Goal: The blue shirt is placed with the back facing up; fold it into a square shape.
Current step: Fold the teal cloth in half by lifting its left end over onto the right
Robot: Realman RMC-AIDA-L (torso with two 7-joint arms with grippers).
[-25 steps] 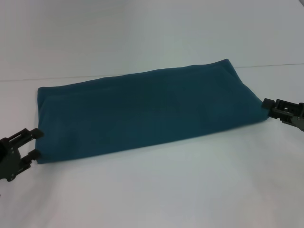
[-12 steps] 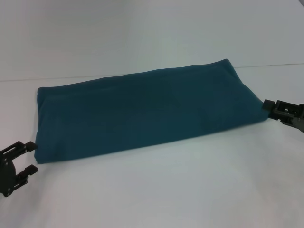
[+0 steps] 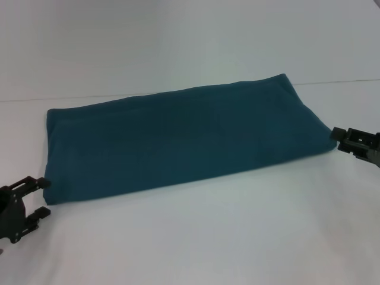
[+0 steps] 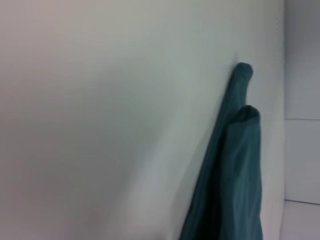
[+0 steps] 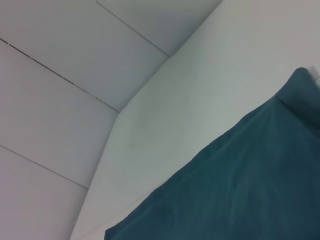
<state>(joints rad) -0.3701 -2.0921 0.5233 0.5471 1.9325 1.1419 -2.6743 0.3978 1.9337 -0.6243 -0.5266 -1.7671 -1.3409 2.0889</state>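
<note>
Head view shows the blue shirt (image 3: 184,139) lying flat on the white table (image 3: 237,237), folded into a long band that runs from the robot's left side to its right. It is not a square yet; it is much longer than it is wide. No sleeves stick out and no letters show.

At the near left corner of the band sits the left gripper (image 3: 39,197). Its two fingers are spread apart, with nothing between them, just beside the cloth. At the right end sits the right gripper (image 3: 339,138), very close to the shirt's edge. From this side I cannot tell if its fingers are spread or pressed together.

The step now seems to be folding the long band in half. To do this well, each gripper should take a good bite of all the layers at one end, not just the top one. Both corners of that end should lift together and travel straight over to the other end. The edges should line up before letting go, or the square will look crooked. Moving slowly keeps the layers from sliding.
</note>
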